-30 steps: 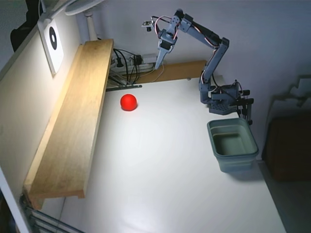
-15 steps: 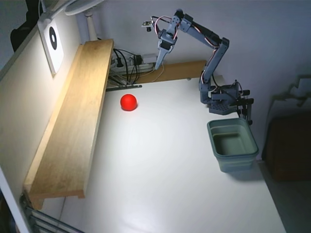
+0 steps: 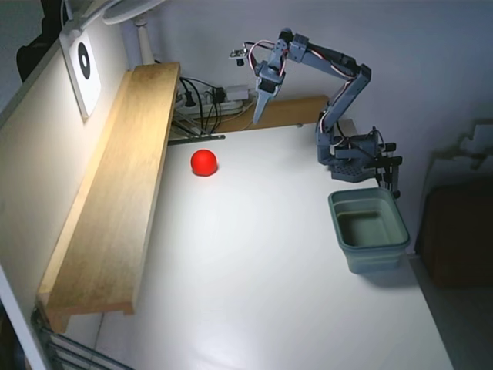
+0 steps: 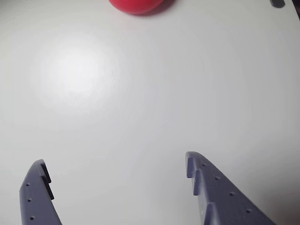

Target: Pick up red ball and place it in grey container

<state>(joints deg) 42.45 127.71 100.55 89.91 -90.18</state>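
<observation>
Nothing done yet by my reckoning: red ball (image 3: 204,163) loose on the worktop (image 3: 262,262), my gripper (image 4: 117,171) wide and empty above it, grey container (image 3: 369,230) empty.

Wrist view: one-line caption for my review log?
Open hand above bare white table, red ball at the top edge, nothing held.

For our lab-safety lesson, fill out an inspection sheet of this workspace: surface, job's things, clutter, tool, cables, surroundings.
Surface: glossy white table, lamp glare.
Job's things: small smooth red ball on the table near the shelf; grey-green rectangular plastic bin at the right edge, empty.
Clutter: nothing seen.
Tool: two-finger tool open, raised, holding nothing.
Cables: black and white cables at the back.
Surroundings: long wooden shelf along the left wall; white target card.
</observation>
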